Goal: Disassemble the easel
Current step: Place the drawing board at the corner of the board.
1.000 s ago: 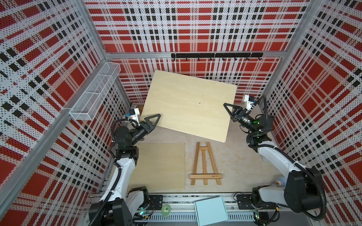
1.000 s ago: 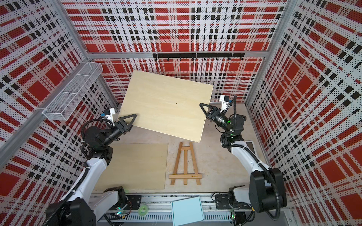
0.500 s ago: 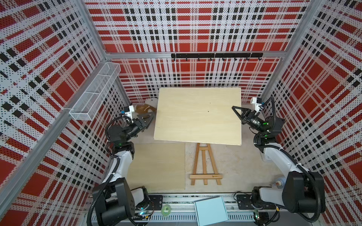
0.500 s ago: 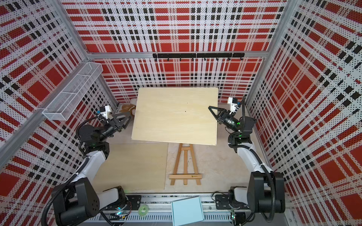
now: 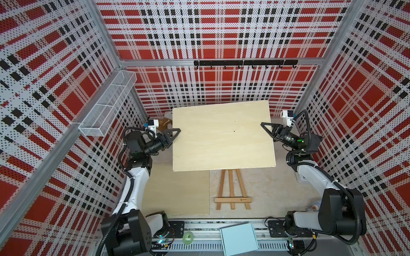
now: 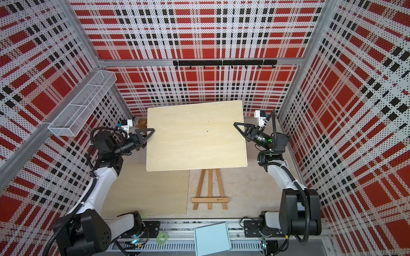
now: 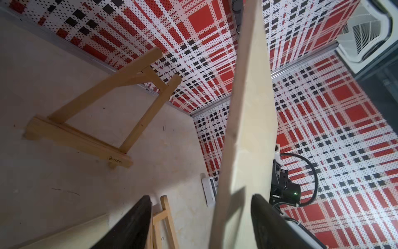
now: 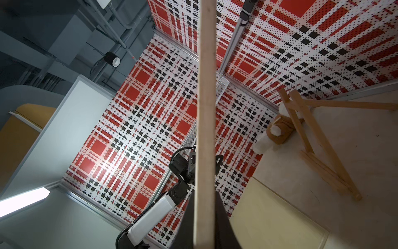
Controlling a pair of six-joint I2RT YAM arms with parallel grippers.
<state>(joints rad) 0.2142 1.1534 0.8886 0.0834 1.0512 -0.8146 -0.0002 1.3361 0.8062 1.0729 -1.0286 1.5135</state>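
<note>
Whereas the right gripper point(image 5: 265, 126) is clamped on the right edge of the raised board point(image 5: 223, 135), the left gripper point(image 5: 176, 131) straddles the opposite edge with its jaws apart; the left wrist view shows a gap on one side. In both top views the board, held roughly level above the table point(image 5: 277, 188), hides the top of the easel point(image 5: 231, 190), which lies flat beside a second board point(image 5: 177, 190). Both arms rise from the near rail, wrists turned inward.

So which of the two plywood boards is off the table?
The raised board, clamped at one edge by the right gripper; the other board lies flat beside the easel.
</note>
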